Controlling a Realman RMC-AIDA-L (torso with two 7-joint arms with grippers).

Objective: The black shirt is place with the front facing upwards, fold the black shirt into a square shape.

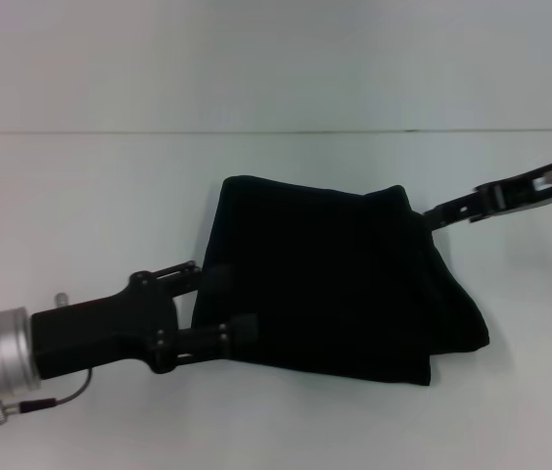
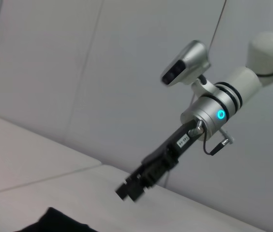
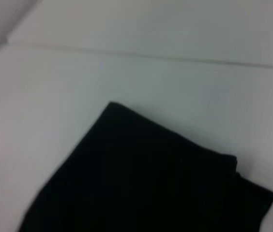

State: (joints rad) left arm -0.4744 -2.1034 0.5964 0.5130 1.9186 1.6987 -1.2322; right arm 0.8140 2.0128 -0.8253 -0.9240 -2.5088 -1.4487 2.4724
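A plain white surface (image 1: 90, 196) fills the scene, with one thin seam running across its far part and a pale wall behind it in the left wrist view. The black shirt (image 1: 335, 294) lies near the middle of the surface, folded into a compact, roughly four-sided bundle with stacked layers showing along its right and near edges; no lettering or label is visible. The left tool (image 1: 227, 304) hovers above the bundle's left edge, its two fingers (image 1: 232, 333) spread apart, one just below the middle of that edge and one at the lower near corner, not touching the cloth. The right tool (image 1: 433, 213) reaches in from the right, its tip at the bundle's far right corner; I cannot tell whether it is open or closed.
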